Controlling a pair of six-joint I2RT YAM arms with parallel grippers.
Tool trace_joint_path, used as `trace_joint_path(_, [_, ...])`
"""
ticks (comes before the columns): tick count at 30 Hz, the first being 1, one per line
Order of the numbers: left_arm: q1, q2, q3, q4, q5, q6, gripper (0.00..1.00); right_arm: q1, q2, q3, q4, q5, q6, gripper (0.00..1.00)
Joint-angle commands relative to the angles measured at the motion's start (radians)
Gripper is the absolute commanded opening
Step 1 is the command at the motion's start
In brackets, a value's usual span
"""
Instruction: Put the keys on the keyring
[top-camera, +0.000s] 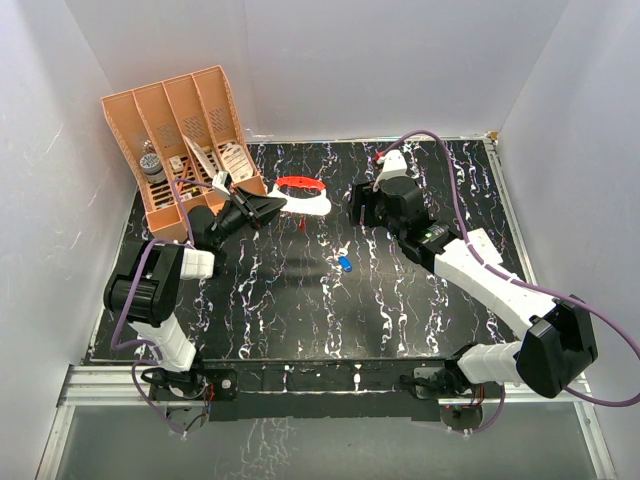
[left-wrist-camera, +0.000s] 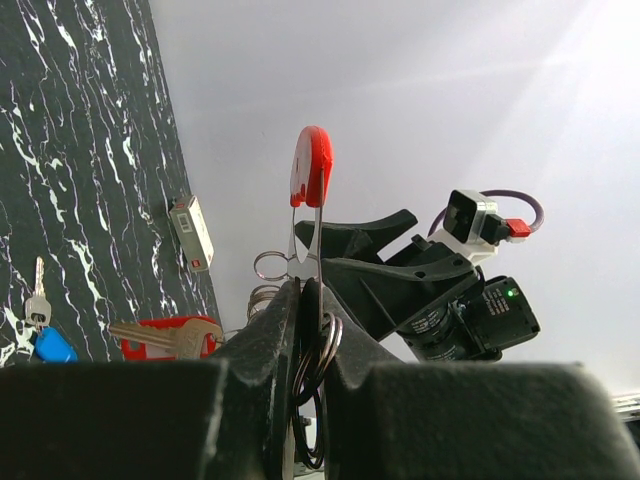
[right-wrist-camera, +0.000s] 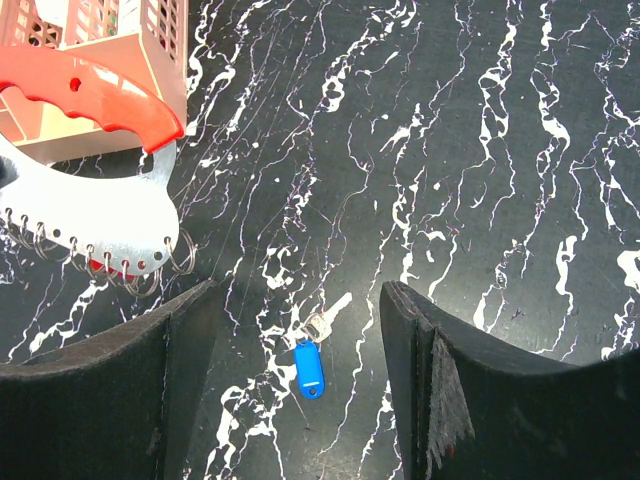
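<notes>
The keyring (top-camera: 305, 203) is a flat whitish plate with a red grip and small wire rings along its edge. My left gripper (top-camera: 262, 207) holds it above the table's back middle. In the left wrist view that gripper (left-wrist-camera: 308, 290) is shut on the thin plate and a ring, with the red grip (left-wrist-camera: 312, 165) standing above. A red-headed key (left-wrist-camera: 160, 330) sits by the plate's lower edge (top-camera: 300, 223); I cannot tell if it hangs on a ring. The blue-headed key (top-camera: 346, 264) (right-wrist-camera: 310, 366) lies flat on the table. My right gripper (top-camera: 358, 205) (right-wrist-camera: 300, 290) hovers open above it, holding nothing.
An orange slotted organiser (top-camera: 185, 130) (right-wrist-camera: 110, 40) stands at the back left, close to the left of the keyring (right-wrist-camera: 90, 220). A small whitish box (left-wrist-camera: 192, 232) lies at the table's right edge. White walls close in the black marbled table (top-camera: 300, 310).
</notes>
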Motion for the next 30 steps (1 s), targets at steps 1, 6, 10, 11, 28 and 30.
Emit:
trace_joint_path(1, [0.006,-0.016,0.001,0.136,0.0,-0.014,0.0,-0.005,-0.029,-0.01,0.062,-0.003,0.004,0.63])
trace_joint_path(6, [0.008,-0.016,-0.001,0.137,-0.006,-0.019,0.0,-0.004,-0.024,-0.011,0.063,-0.01,0.005,0.63])
trace_joint_path(10, [0.008,-0.017,-0.002,0.135,-0.01,-0.02,0.0,-0.004,-0.021,-0.008,0.063,-0.017,0.004,0.63])
trace_joint_path(11, [0.008,-0.018,-0.002,0.134,-0.012,-0.021,0.0,-0.004,-0.021,-0.007,0.063,-0.017,0.004,0.63])
trace_joint_path(28, [0.008,-0.022,0.0,0.132,-0.021,-0.024,0.0,-0.004,-0.027,-0.015,0.057,-0.029,0.004,0.63])
trace_joint_path(30, [0.008,-0.022,0.0,0.132,-0.022,-0.023,0.0,-0.004,-0.029,-0.019,0.059,-0.027,0.005,0.63])
